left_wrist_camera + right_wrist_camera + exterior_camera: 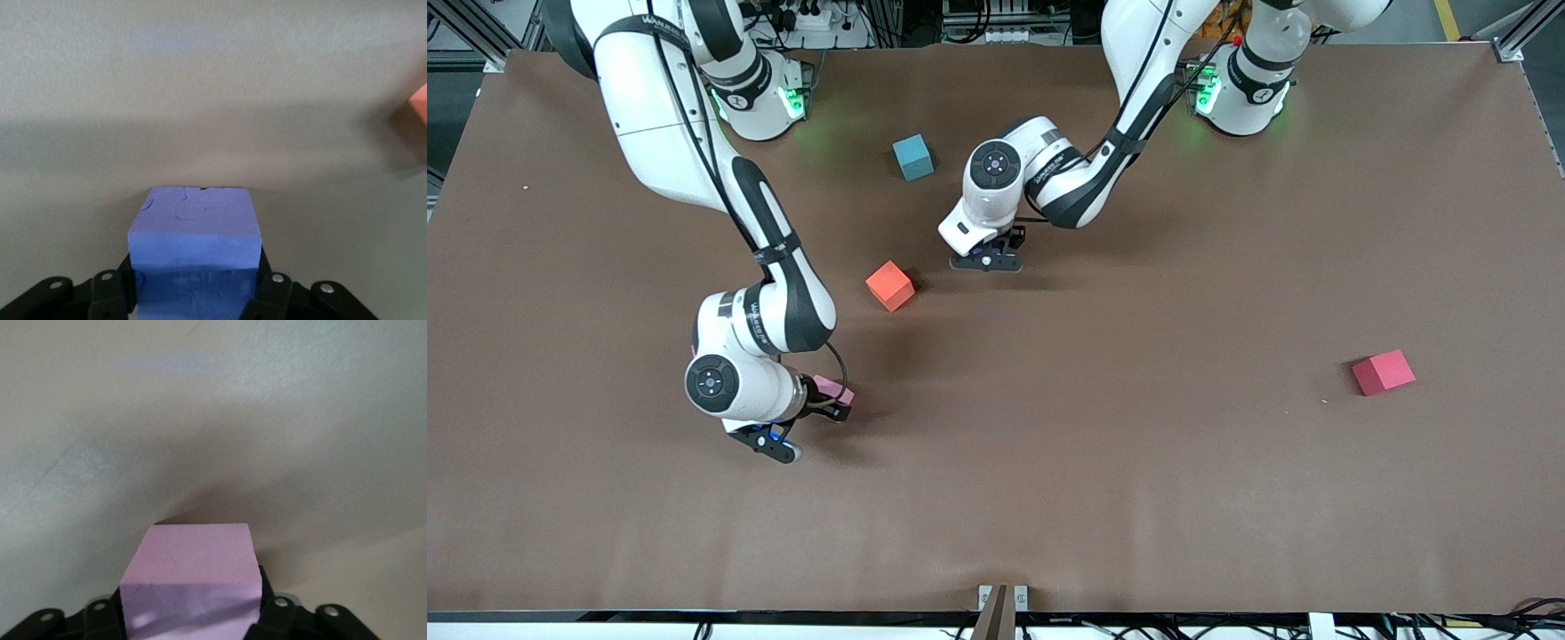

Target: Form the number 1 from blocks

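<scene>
The left claw is low over the middle of the brown table, its fingers set on either side of a purple block; I cannot tell whether they press it. The right claw is clenched on a pink block, down toward the right arm's end. An orange block lies between the two claws. A light blue block sits near the left claw, toward the bases. A red block lies well apart, toward the left arm's end.
</scene>
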Tool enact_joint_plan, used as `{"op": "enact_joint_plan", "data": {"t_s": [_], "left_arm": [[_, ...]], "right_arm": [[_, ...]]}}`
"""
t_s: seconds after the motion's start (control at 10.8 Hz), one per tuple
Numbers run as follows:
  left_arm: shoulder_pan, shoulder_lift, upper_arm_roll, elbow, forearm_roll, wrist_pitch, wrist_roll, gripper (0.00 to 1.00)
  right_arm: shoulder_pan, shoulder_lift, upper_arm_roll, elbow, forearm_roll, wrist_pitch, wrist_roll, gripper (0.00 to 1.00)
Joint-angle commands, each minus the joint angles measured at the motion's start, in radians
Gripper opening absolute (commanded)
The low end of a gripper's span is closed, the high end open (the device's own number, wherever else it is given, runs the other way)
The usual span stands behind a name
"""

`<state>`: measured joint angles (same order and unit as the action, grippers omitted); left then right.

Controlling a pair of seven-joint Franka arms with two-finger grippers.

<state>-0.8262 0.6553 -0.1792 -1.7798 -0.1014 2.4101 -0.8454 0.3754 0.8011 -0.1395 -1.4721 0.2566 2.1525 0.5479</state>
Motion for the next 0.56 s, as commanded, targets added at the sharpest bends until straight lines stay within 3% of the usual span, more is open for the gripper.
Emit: {"op": "enact_joint_plan", "data": {"t_s": [0.0,0.28,0.47], "left_arm": [[-0.011,-0.018,0.03,0.02,-0.009,-0.055,-0.018,1.0],[0.073,-0.123,0.052,0.022,0.002,-0.114,-0.012,1.0],[0.178,-0.19,0.046,0.022,0.079,-0.149,0.008,1.0]], "right_arm": [[0.019,-0.009,-0.009,0.013,0.007,-0.016,-0.019,0.52],[0.04,-0.113,-0.011,-0.072,0.004,-0.014,-0.124,0.53],[0.115,-0.183,-0.012,-0.129,-0.06,-0.014,-0.154,0.53]]}}
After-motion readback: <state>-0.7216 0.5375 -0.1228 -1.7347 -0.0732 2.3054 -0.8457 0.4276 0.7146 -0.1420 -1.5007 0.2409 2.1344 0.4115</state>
